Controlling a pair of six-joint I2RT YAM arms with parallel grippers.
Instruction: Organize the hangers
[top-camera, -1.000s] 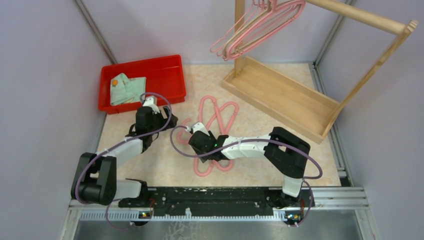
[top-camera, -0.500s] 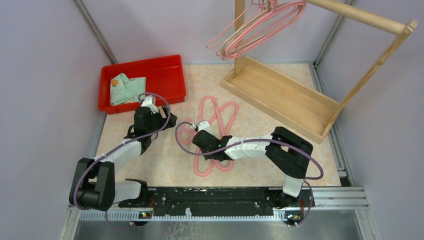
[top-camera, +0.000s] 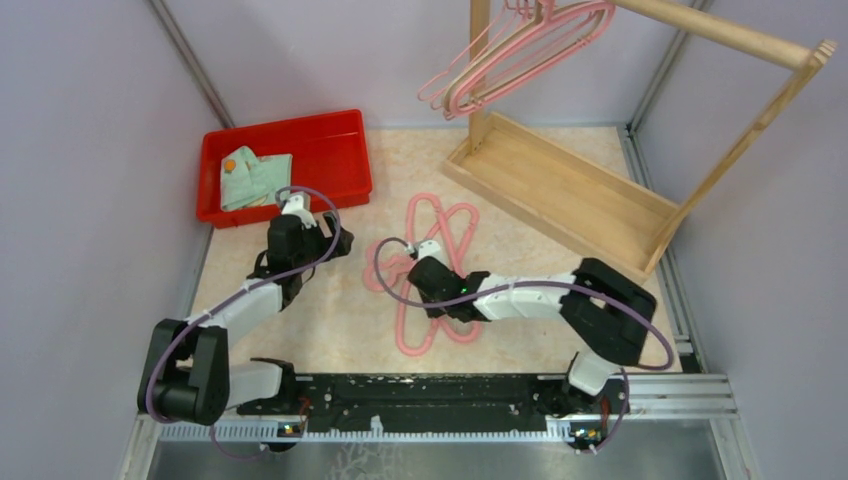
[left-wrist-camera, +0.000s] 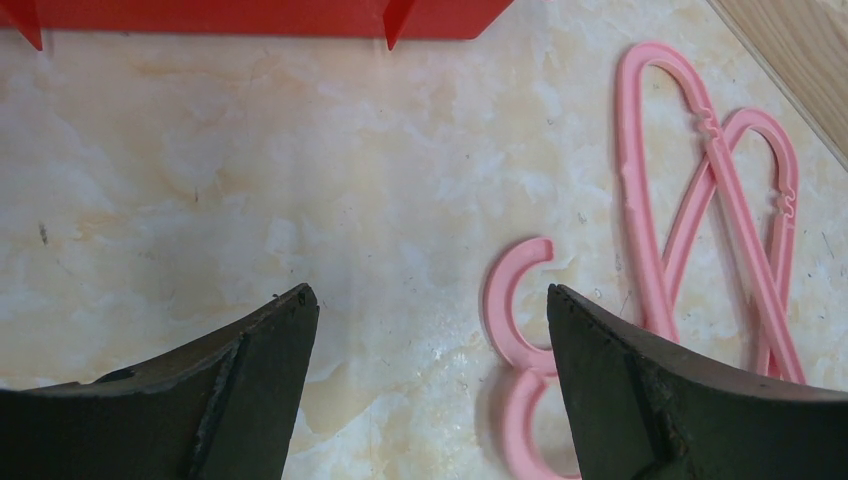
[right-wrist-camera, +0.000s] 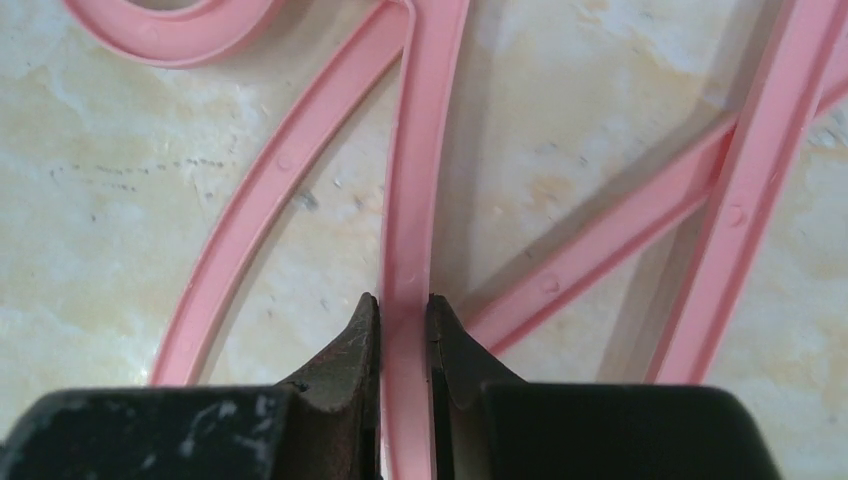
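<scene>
Two pink hangers (top-camera: 438, 228) lie crossed on the marble table between the arms. My right gripper (top-camera: 428, 252) is shut on a bar of one pink hanger (right-wrist-camera: 412, 200); the other hanger's bars (right-wrist-camera: 750, 190) cross beside it. My left gripper (top-camera: 297, 205) is open and empty above bare table, left of the hangers' hooks (left-wrist-camera: 515, 310); the loops of both hangers (left-wrist-camera: 700, 200) show to its right. Several more hangers (top-camera: 510, 50), pink and pale beige, hang on the wooden rack's bar (top-camera: 720, 32).
A red bin (top-camera: 330, 140) with a folded pale green cloth (top-camera: 255, 175) stands at the back left. The wooden rack's base tray (top-camera: 560, 195) sits at the back right. Grey walls close in both sides. Purple cables loop over both arms.
My right arm has moved to the right, dragging the hangers on the table a little that way. The hangers on the rack sway slightly. The left arm has barely moved.
</scene>
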